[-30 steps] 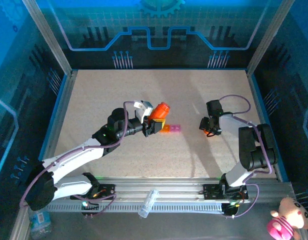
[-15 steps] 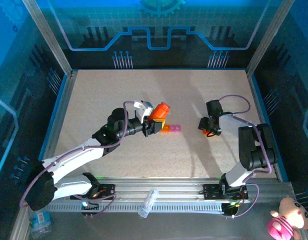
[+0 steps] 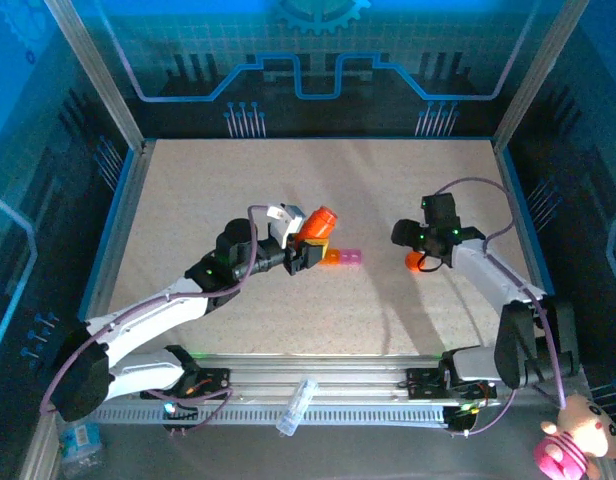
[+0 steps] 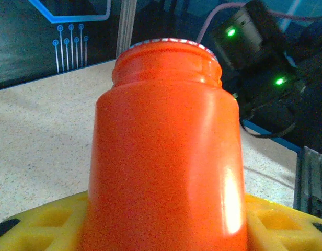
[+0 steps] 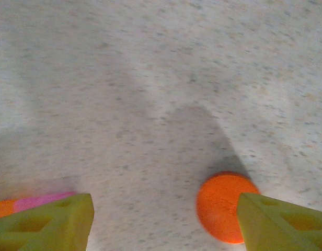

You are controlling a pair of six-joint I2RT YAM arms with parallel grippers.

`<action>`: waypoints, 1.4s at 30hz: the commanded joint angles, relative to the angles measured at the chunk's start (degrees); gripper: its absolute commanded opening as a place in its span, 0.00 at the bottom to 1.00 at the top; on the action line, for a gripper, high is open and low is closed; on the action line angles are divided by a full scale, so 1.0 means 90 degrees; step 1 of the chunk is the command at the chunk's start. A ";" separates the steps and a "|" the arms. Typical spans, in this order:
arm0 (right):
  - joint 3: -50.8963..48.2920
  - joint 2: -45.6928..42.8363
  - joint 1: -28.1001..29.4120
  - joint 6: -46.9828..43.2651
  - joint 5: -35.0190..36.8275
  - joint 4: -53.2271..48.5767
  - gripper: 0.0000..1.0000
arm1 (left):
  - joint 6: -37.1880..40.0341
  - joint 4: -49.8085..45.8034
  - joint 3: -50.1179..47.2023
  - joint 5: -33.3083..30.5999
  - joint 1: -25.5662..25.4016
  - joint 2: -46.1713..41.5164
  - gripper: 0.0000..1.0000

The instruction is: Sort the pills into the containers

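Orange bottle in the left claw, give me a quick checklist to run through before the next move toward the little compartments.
1. Left claw grips the orange plastic bottle: ok, it sits between the yellow fingers.
2. Cap off: ok, the bottle neck is bare and the round orange cap lies on the speckled table.
3. Bottle near the strip of small orange and pink plastic compartments: ok, it is at the strip's left end.
4. Bottle mouth lined up with one compartment: cannot tell.
5. Right claw clear of the strip: ok, jaws open above the cap, off to the strip's right.
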 commanded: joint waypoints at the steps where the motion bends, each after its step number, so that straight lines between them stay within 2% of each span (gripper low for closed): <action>1: 0.0285 0.0044 0.0300 -0.0272 -0.0827 -0.0035 0.74 | 0.0075 0.0157 -0.0111 -0.0266 0.0010 0.0075 0.00; 6: 0.0777 0.0505 0.0938 -0.0576 -0.1059 -0.0121 0.74 | -0.0047 0.0268 -0.0222 -0.0373 0.0069 0.0319 0.00; 14: 0.1019 0.1480 0.1644 -0.0727 -0.0583 0.0062 0.74 | -0.0184 0.0161 -0.0227 -0.0294 0.0324 0.0904 0.00; 24: 0.1016 0.2131 0.1672 -0.0665 -0.0827 0.0456 0.73 | -0.0307 0.0159 -0.0296 -0.0412 0.0380 0.1469 0.00; 42: 0.1033 0.2437 0.1623 -0.0528 -0.1119 0.0771 0.68 | -0.0390 0.0131 -0.0291 -0.0436 0.0395 0.1913 0.00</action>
